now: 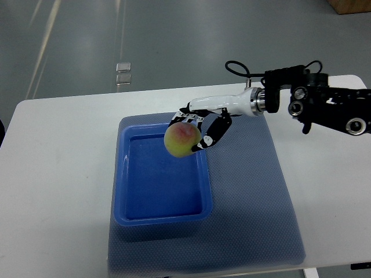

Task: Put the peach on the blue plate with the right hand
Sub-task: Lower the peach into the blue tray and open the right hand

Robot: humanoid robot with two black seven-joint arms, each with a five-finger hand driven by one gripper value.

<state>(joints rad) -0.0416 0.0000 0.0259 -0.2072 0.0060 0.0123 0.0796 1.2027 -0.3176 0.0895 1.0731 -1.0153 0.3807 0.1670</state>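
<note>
Right hand (200,128) wrapped round peach (182,140), fingers (210,134) curled at its far side, prob. to steady it for the drop. Held over far-right corner of blue plate (123,174), apparently clear of its floor. Plate on grey mat (255,197) atop white tabletop (58,174), w/ room to lower straight in.

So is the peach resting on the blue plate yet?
Not yet. In the top view the right hand grips the peach over the plate's far end, still clear of its floor.
</note>
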